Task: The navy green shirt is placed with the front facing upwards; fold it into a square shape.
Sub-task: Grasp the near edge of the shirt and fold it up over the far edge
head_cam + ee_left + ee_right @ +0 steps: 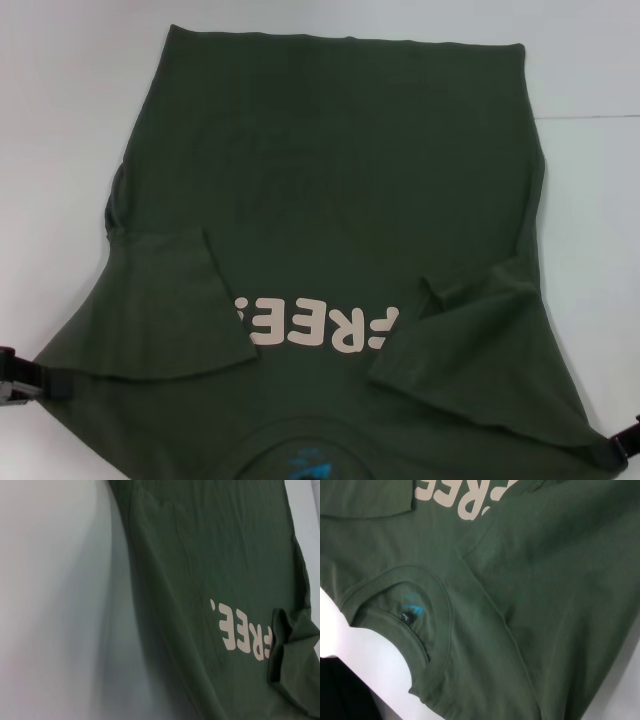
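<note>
shirt (330, 180) sleeves folded in, lettering partly hidden | both claws' grip: on the shirt

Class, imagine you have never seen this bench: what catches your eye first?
The navy green shirt covers most of the white table, both sleeves folded inward over its chest. Its cream "FREE!" lettering peeks out between them. The left gripper and right gripper sit at the shirt's near corners.

collar (300, 452) cut by frame edge | lettering (318, 327) partly under sleeves
</note>
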